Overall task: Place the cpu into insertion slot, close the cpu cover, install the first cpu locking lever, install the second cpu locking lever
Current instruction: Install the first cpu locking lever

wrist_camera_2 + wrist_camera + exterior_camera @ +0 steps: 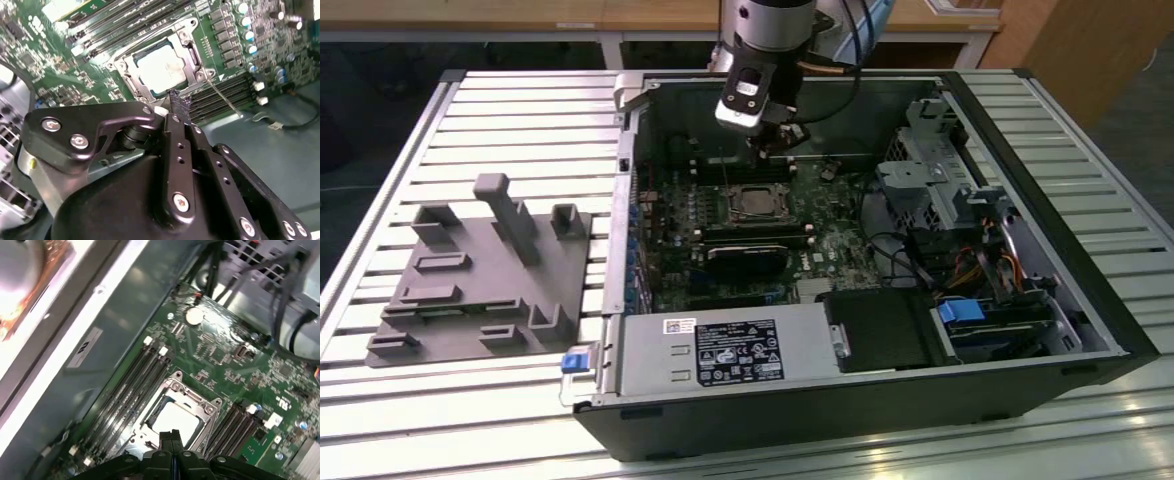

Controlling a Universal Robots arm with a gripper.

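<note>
In the exterior view the arm is cut off by the picture's edge. What's seen is the wrist and the claw [771,140], pointed straight down into the open computer case [1067,300] and hung over the green board [834,245]. The fingertips are too dark against it for any gap to be judged here. The cpu [754,203] is seated in the insertion slot [732,190], below the claw and a bit nearer the camera, untouched. A grey fixture [480,270] is parked well apart from the claw, outside the case. In the second wrist view a lot of the board is blocked by the claw's black body. The fingers [175,140] are pressed together with nothing between them, tips just short of the socket's edge. The cpu cover [193,52] is laid down around the chip, and a thin metal lever [222,97] is seen sticking out just beside the tips. Whether it's hooked can't be made out. In the first wrist view the chip's near edge is overlapped by the closed tips, with memory slots [140,385] flanking it.
</note>
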